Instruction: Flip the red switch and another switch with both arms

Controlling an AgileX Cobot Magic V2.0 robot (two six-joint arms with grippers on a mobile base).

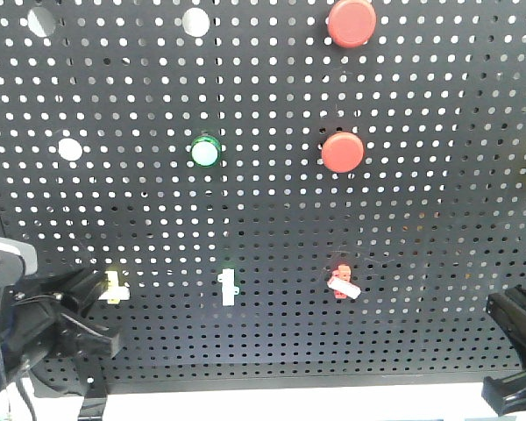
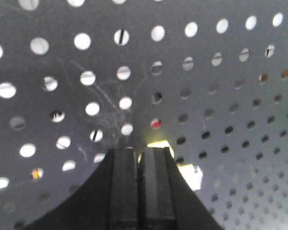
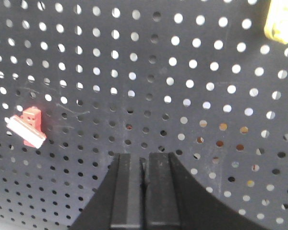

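The red switch [image 1: 342,282] sits low on the black pegboard [image 1: 272,219], its white lever slanting down to the right. In the right wrist view the red switch [image 3: 30,125] is far to the left of my right gripper [image 3: 144,157], which is shut and empty, well apart from it. The other switch, pale yellow [image 1: 113,287], is at the lower left. My left gripper [image 2: 140,152] is shut, its tips right in front of the pale yellow switch [image 2: 191,176] and partly hiding it. I cannot tell whether they touch.
Two big round red buttons [image 1: 351,22] [image 1: 343,151], a green round button [image 1: 205,151] and a white upright toggle [image 1: 229,287] are also on the board. A yellow part [image 3: 282,21] is at the right edge. A white ledge [image 1: 289,399] runs below.
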